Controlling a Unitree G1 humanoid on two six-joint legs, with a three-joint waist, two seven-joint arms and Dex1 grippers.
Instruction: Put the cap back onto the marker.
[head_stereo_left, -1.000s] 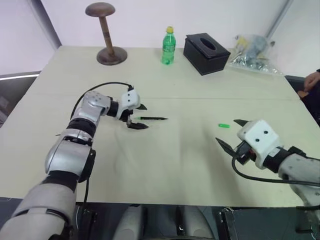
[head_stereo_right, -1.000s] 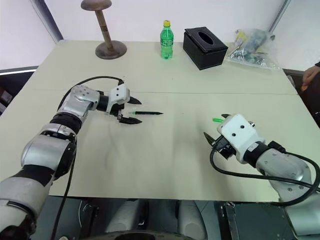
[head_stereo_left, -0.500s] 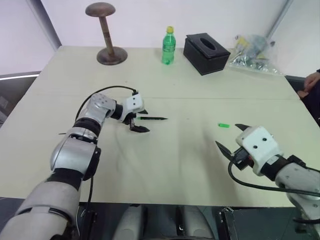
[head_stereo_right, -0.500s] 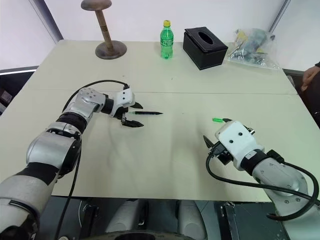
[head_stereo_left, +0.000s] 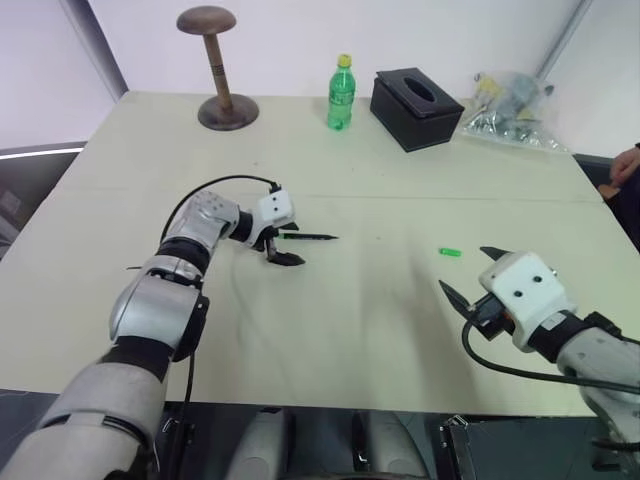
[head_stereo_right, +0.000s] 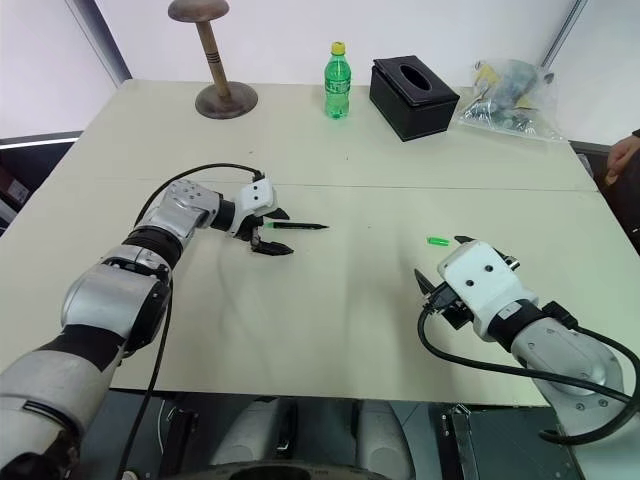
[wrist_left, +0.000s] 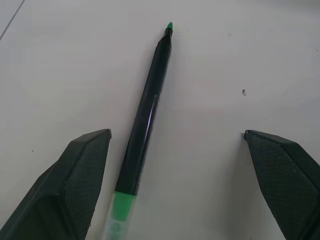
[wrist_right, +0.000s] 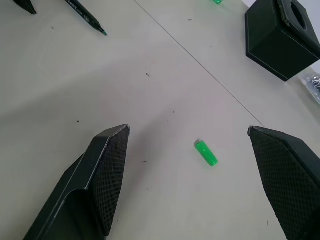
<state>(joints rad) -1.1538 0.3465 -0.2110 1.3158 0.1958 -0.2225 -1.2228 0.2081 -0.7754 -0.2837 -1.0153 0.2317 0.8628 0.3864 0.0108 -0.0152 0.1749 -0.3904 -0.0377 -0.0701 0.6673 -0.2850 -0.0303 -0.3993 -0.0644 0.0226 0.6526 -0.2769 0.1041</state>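
The marker (head_stereo_left: 305, 237), black with a green tip, lies uncapped on the beige table (head_stereo_left: 330, 330) left of centre. My left gripper (head_stereo_left: 290, 245) is open and low over the marker's rear end. In the left wrist view the marker (wrist_left: 147, 115) lies between the two fingers, close to one fingertip (wrist_left: 90, 150). The cap (head_stereo_left: 449, 252), a tiny bright green cylinder, lies on the table to the right. My right gripper (head_stereo_left: 462, 267) hovers open just short of it. In the right wrist view the cap (wrist_right: 206, 153) lies ahead of the open fingers.
Along the table's far edge stand a wooden hat stand (head_stereo_left: 213, 60), a green bottle (head_stereo_left: 340, 92), a black tissue box (head_stereo_left: 415, 95) and a plastic bag of small items (head_stereo_left: 510, 100). A person's hand (head_stereo_left: 628, 165) shows at the right edge.
My left gripper has moved a little to the right and down, closing in on the marker's rear end. The right gripper, the marker and the cap have stayed in place.
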